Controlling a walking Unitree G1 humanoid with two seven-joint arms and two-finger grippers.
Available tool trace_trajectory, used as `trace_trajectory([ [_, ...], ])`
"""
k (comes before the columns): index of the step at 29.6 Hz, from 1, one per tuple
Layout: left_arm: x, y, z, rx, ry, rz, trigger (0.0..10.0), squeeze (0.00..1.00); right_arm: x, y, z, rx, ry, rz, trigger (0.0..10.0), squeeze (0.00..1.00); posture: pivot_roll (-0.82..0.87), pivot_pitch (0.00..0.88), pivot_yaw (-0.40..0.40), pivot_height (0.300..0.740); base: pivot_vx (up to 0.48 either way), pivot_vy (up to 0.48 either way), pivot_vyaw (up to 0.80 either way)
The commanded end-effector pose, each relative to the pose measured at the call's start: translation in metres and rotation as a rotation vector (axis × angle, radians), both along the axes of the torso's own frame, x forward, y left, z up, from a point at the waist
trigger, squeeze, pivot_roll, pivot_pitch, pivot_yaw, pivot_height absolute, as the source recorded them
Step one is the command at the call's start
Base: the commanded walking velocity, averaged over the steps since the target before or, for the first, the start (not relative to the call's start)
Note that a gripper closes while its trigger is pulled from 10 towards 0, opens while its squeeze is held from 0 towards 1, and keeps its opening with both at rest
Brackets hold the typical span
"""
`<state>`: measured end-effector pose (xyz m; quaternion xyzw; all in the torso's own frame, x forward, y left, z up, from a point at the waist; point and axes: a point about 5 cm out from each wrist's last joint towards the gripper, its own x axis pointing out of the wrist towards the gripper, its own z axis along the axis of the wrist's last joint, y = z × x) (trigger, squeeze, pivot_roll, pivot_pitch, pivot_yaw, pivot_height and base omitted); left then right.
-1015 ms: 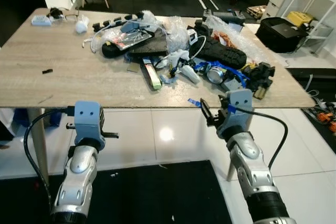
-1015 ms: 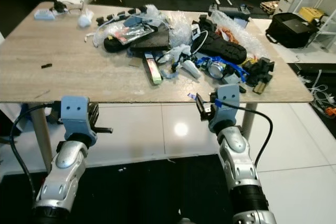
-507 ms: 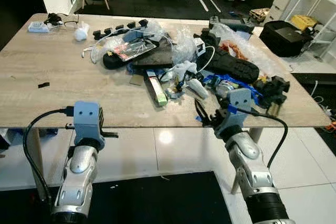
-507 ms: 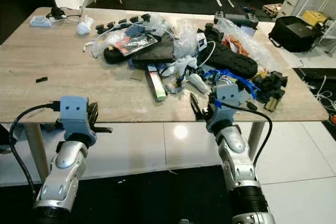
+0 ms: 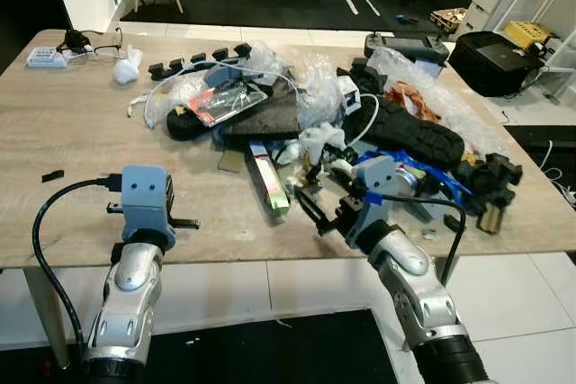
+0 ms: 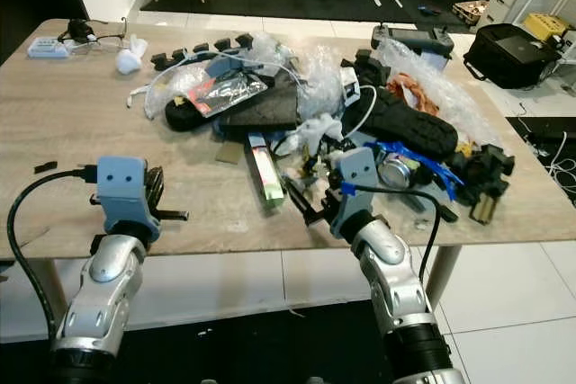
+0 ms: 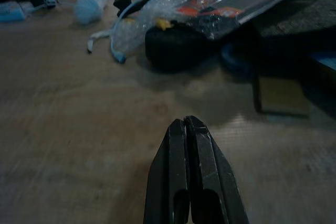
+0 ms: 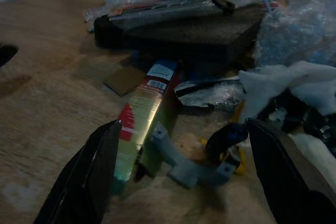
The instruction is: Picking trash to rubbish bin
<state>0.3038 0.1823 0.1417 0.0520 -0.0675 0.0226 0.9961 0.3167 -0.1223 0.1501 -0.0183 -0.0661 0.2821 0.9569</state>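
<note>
We see a wooden table [image 5: 81, 141] carrying a heap of trash [image 5: 306, 114] across its middle and right part: black foam slabs, bubble wrap, clear plastic bags, cables and small parts. A black bag [image 5: 490, 60] sits on the floor beyond the table's far right corner.

The largest items in the heap are a black foam block [image 8: 178, 27] and a long black sole-shaped piece [image 5: 409, 132]. A narrow reflective carton [image 5: 270, 182] with a red and green print lies on the table at the heap's near edge, and a brown card square [image 8: 125, 80] lies flat just beside its far end. A grey plastic bracket [image 8: 184, 166] lies beside the carton's near end.

The right pincer [image 5: 315, 213] is over the table at the heap's near edge. Its fingers [image 8: 84, 177] are spread wide, with the carton's near end and the bracket between them; they grip nothing.

The left pincer [image 7: 189, 145] hovers over bare table near the front edge, well apart from the heap. Its fingers are pressed together and hold nothing.

A crumpled white wad [image 5: 124, 67] lies near the far left corner.
</note>
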Motion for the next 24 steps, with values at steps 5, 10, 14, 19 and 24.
trace_trajectory([
  [5,-0.003,-0.007,0.001,-0.01,-0.003,-0.052,10.0,0.0,-0.001,-0.003,-0.006,-0.046,0.031,0.006,10.0,0.0,-0.01,0.157,-0.069,0.74,0.292,0.0,0.0],
  [10,-0.005,-0.011,0.005,-0.002,-0.043,-0.098,10.0,0.0,0.001,0.002,-0.003,-0.034,0.034,0.045,10.0,0.0,-0.01,0.159,-0.07,0.74,0.0,0.0,0.0],
  [14,-0.006,-0.008,0.008,0.003,-0.06,-0.11,10.0,0.0,0.002,0.009,0.001,-0.02,0.043,0.094,10.0,0.0,-0.01,0.164,-0.07,0.74,0.0,0.0,0.0],
  [19,-0.005,-0.004,0.01,0.038,-0.069,-0.121,10.0,0.0,0.003,0.02,0.003,-0.011,0.064,0.15,10.0,0.0,-0.01,0.17,-0.07,0.74,0.0,0.0,0.0],
  [24,-0.003,-0.007,0.01,0.074,-0.064,-0.193,10.0,0.0,0.012,0.024,-0.004,-0.058,0.1,0.119,10.0,0.0,0.0,0.179,-0.071,0.74,0.0,0.0,0.0],
])
